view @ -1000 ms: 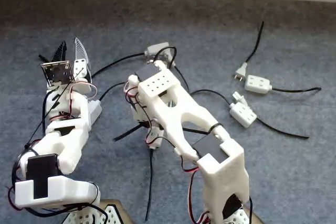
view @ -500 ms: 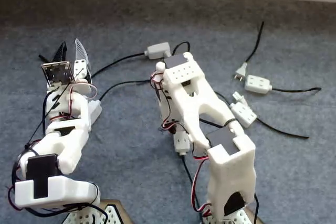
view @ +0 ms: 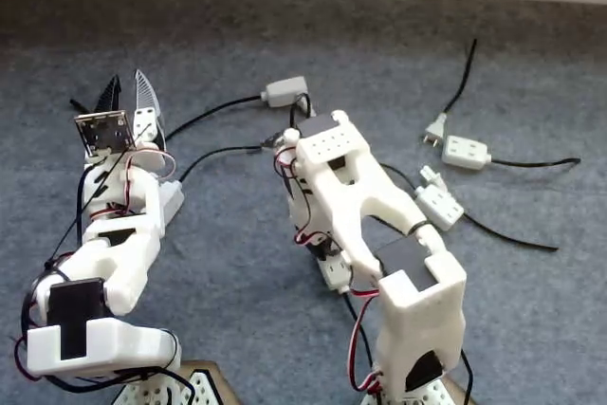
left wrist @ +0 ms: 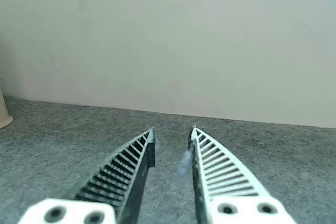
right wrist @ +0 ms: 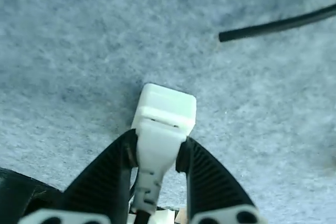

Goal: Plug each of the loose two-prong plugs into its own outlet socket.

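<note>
**A:** How far along is this looking?

**B:** Early, I'd judge. The right gripper (right wrist: 157,141) is pinching a white plug (right wrist: 167,109) between its fingers, over the carpet (right wrist: 79,35). A white socket is lying right ahead of the tips. A black cable end (right wrist: 273,24) is lying farther out, well apart from it.

**A:** And the rest?

**B:** Well away from that gripper, the far plug (view: 434,130) is lying against the end of the far socket (view: 466,151). The near plug (view: 430,175) is doing likewise at the near socket (view: 439,206). I cannot tell whether either is seated. A grey plug (view: 285,92) is lying loose. The left gripper (left wrist: 171,132) is hanging spread and empty, aiming at the wall (left wrist: 168,40).

**A:** Which way is the plug pointing?

**B:** Its long axis is running in line with the fingers. The blunt face is pointing away from the wrist, and the cord end is tucking back between the fingers. No prongs are showing, but I'm reading it as a plug.
</note>
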`<state>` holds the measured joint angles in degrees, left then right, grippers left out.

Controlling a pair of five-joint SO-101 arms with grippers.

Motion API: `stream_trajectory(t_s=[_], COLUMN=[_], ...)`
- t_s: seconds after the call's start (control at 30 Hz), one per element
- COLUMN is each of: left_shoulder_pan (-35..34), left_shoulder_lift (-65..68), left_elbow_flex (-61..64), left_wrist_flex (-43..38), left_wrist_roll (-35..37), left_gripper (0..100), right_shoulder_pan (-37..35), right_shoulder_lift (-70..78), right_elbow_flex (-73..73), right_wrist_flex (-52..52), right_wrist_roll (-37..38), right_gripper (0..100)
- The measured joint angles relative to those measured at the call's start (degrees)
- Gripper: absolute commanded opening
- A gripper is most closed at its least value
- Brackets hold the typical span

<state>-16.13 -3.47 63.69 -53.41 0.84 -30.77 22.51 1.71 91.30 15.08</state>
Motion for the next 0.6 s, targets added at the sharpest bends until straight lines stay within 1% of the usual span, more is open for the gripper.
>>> stream_trajectory(t_s=[0.1, 0.23, 0.5, 0.6], left_shoulder_pan=[0.0, 0.0, 0.0, 0.0], left_shoulder_lift=[0.0, 0.0, 0.0, 0.0], left_elbow_flex=[0.0, 0.0, 0.0, 0.0], left_wrist_flex=[0.0, 0.0, 0.0, 0.0], left_wrist_roll=[0.0, 0.0, 0.0, 0.0], left_gripper=[12, 12, 12, 12], right_shoulder_pan=[0.0, 0.0, -0.1, -0.1], right_shoulder_lift=[-0.1, -0.2, -1.5, -2.2], right_elbow_flex=[0.6, 3.3, 12.6, 13.6], right_wrist_flex=[-1.7, -4.0, -10.9, -11.9], right_wrist_roll=[2.4, 3.3, 3.4, 3.4], right_gripper=[0.9, 0.9, 0.9, 1.2])
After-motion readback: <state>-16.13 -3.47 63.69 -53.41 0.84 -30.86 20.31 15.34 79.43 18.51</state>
